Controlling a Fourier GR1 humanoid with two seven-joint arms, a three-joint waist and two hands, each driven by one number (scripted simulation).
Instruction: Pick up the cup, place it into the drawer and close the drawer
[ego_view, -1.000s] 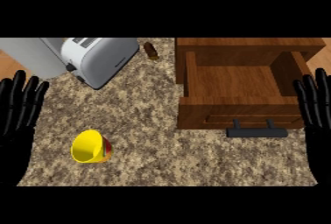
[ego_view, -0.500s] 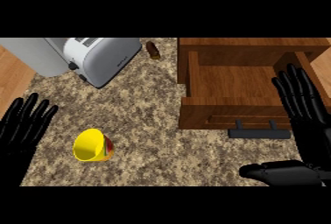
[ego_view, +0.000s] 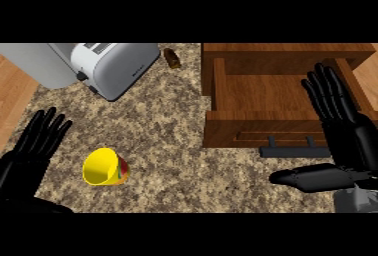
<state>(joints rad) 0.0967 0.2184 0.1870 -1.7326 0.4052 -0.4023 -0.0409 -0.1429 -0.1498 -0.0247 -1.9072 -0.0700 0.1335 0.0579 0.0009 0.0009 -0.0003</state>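
Hands first: I've got my right hand (ego_view: 347, 130) at about 3 o'clock, fingers straight and spread wide, pointing toward 12 and lying over the right side of the drawer (ego_view: 277, 97). Its thumb juts out toward 9, low beside the handle (ego_view: 294, 150), holding nothing. A bit of grey forearm shows at 5 o'clock below it.

Left hand (ego_view: 33, 150) sits at 8 o'clock along the left edge, fingers straight and fanned, tilted slightly toward 1 o'clock, palm flat, nothing in it.

Cup (ego_view: 103, 167) is yellow and stands upright on the counter (ego_view: 170, 135) at roughly 8 o'clock, mouth facing up, near my left hand but apart from it. I see a red and green patch on its right side.

Drawer stands pulled open at 1 to 2 o'clock, its wooden inside bare, dark handle on the front facing 6. Toaster (ego_view: 118, 65) sits at 11 o'clock, and a small brown item (ego_view: 172, 58) lies at 12, too small for me to tell.
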